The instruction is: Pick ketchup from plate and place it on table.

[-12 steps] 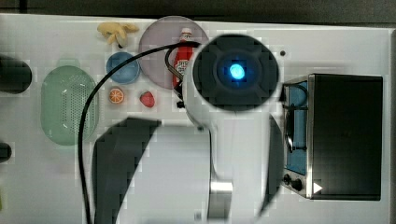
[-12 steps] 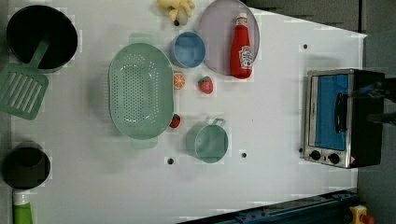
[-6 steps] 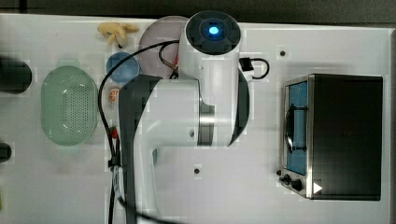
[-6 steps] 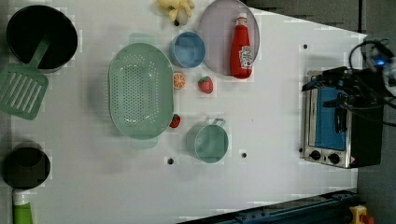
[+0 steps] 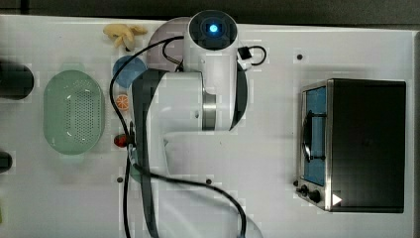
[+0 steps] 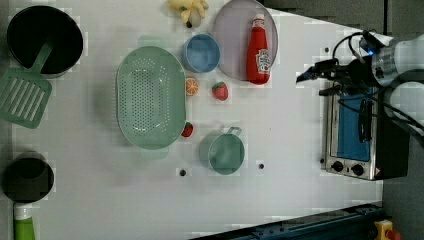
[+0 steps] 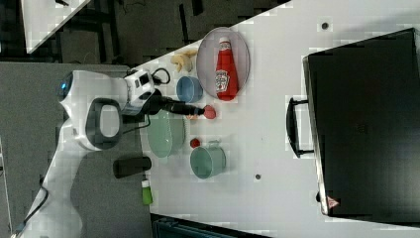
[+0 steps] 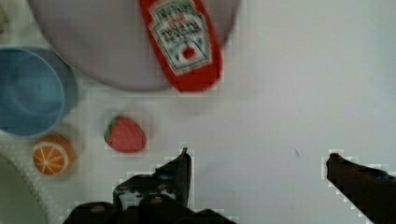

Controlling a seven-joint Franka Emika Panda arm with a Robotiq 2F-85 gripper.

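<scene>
The ketchup (image 6: pixel 258 50) lies flat on the lilac-grey plate (image 6: pixel 232 45), its white cap toward the left view's top. The right view shows the same red bottle (image 7: pixel 226 69) on the plate (image 7: pixel 205 59). In the wrist view the ketchup (image 8: pixel 184 42) rests on the plate (image 8: pixel 107 51), ahead of my fingers. My gripper (image 8: pixel 259 161) is open wide with nothing between its dark fingers (image 8: pixel 180 168), over bare white table (image 8: pixel 289 93). It hangs in the air at the left view's right (image 6: pixel 301 78). In the top view my arm covers the bottle.
A blue bowl (image 6: pixel 201 53), a strawberry (image 6: pixel 219 91) and an orange slice (image 6: pixel 192 86) lie beside the plate. The green basket (image 6: pixel 150 97), a teal mug (image 6: pixel 226 152), bananas (image 6: pixel 189 7) and a toaster oven (image 6: pixel 357 132) stand around. A black pot (image 6: pixel 42 37) sits far off.
My arm has swung toward the top view's top and now covers the plate there. In the left view it has come further in from the right. The ketchup has not moved.
</scene>
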